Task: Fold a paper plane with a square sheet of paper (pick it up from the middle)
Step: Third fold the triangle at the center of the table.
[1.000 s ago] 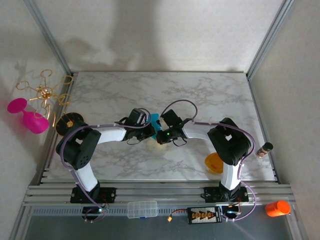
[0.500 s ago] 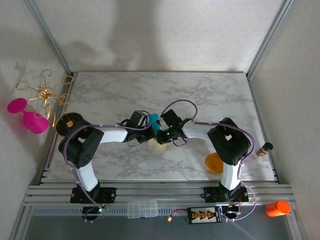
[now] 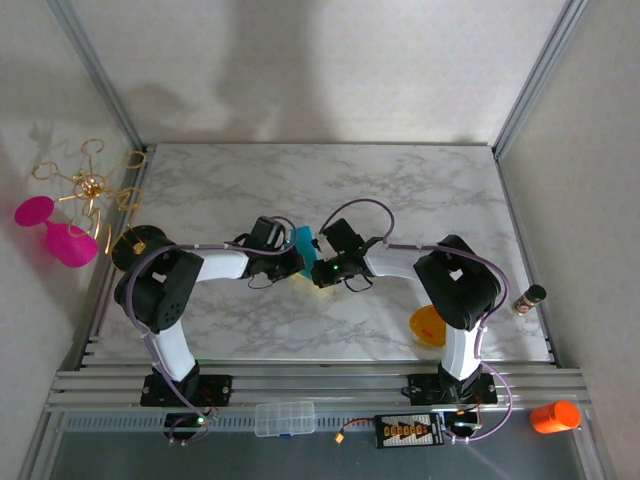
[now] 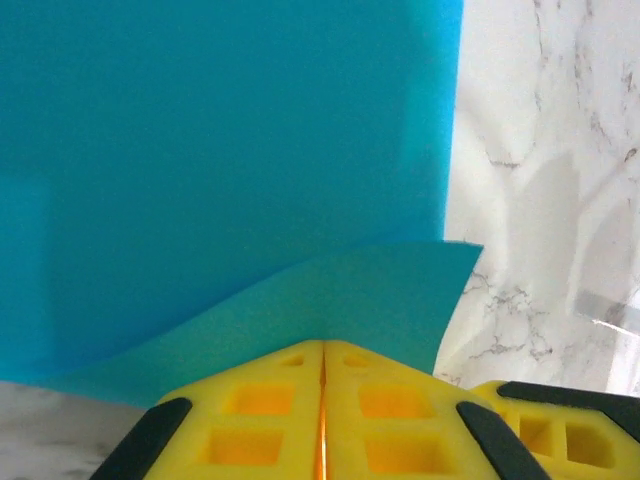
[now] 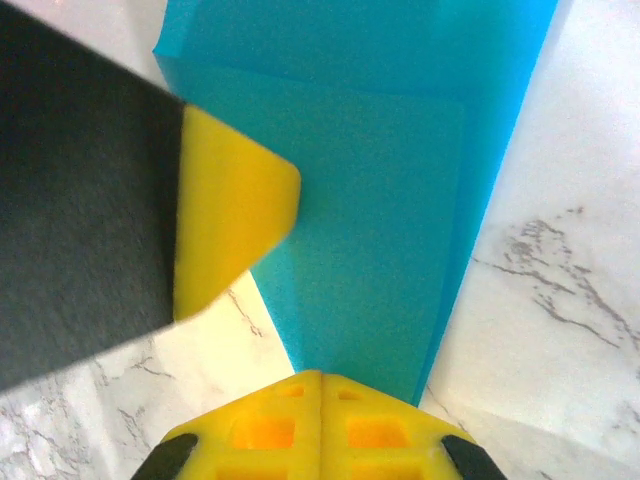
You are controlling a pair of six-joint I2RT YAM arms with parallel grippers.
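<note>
Both of my hands are shut, with their tips on the square sheet of paper. My left hand presses near one side edge and my right hand is at the narrow near end, with the paper lying on the middle of the desk. One layer lies doubled over another, so I judge the folding is at an early stage. The pointed nose and creased wings are not yet made.

Paper between left tool and right tool; bowl to near right.
</note>
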